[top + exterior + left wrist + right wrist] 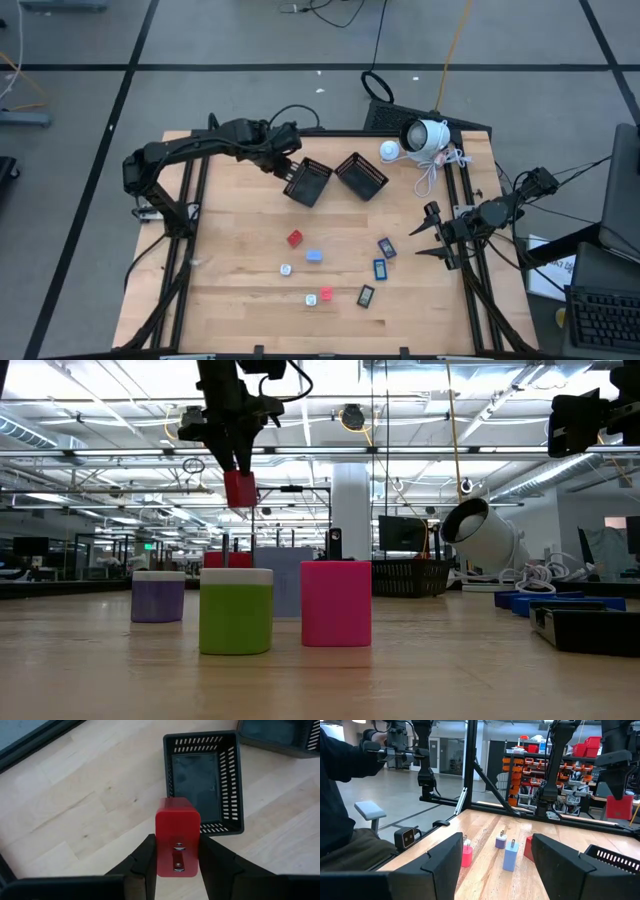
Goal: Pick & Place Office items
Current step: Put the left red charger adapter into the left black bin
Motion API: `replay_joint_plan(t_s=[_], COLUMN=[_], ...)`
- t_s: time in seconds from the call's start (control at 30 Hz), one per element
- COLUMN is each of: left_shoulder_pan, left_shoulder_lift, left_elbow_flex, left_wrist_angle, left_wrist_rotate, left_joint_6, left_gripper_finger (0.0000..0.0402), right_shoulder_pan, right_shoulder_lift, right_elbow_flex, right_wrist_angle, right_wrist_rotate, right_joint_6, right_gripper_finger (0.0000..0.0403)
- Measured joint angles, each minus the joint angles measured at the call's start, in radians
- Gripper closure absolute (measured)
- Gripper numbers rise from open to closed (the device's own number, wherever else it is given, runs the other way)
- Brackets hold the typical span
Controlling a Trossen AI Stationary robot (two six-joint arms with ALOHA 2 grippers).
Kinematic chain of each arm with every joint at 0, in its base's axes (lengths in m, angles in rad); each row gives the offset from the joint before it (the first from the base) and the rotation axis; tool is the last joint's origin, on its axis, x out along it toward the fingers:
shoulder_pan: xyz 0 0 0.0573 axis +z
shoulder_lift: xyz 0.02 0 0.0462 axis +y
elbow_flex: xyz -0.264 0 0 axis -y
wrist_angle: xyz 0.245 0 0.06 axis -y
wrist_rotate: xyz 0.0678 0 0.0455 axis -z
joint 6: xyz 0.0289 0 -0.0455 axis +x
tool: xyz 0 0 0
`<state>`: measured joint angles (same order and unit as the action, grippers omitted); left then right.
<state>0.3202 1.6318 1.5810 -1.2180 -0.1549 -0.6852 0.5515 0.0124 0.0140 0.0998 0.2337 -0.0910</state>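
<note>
The left gripper (177, 862) clamps a red block (177, 835) above the empty left basket (308, 182) at eleven o'clock. Eight items wait mid-table (230, 250). The right gripper (432, 232), open, idles at three o'clock.

Robotics lab, wooden worktable (240, 230), open hall of other rigs, parts-bin shelves (547, 755)

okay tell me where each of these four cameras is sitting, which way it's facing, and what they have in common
High view: above the table, looking straight down; both arms show, left gripper over a black mesh basket.
Low view: table-top height, looking level into the room; the left gripper hangs from above, gripping a red block.
Left wrist view: on the left arm, looking down past its fingers at the basket.
Right wrist view: on the right arm, at the table's right edge, looking across it; its fingers show.
Shared: low and left wrist views both show the red block.
</note>
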Motion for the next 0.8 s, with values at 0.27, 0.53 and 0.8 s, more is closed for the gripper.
replay_joint_plan(t_s=[0.27,0.53,0.8], left_shoulder_pan=[-0.012,-0.093,-0.208], left_shoulder_lift=[0.0,0.0,0.0], left_elbow_flex=[0.0,0.0,0.0], left_wrist_angle=[0.262,0.487,0.658], left_wrist_rotate=[0.153,0.537,0.802], left_joint_6=[0.131,0.511,0.603], left_gripper_finger=[0.0288,0.0288,0.0288], right_shoulder_pan=[0.0,0.0,0.0], right_shoulder_lift=[0.0,0.0,0.0], right_elbow_flex=[0.0,0.0,0.0], right_wrist_angle=[0.0,0.0,0.0], right_wrist_rotate=[0.0,0.0,0.0], right_joint_6=[0.0,0.0,0.0], right_gripper_finger=[0.0179,0.0179,0.0179])
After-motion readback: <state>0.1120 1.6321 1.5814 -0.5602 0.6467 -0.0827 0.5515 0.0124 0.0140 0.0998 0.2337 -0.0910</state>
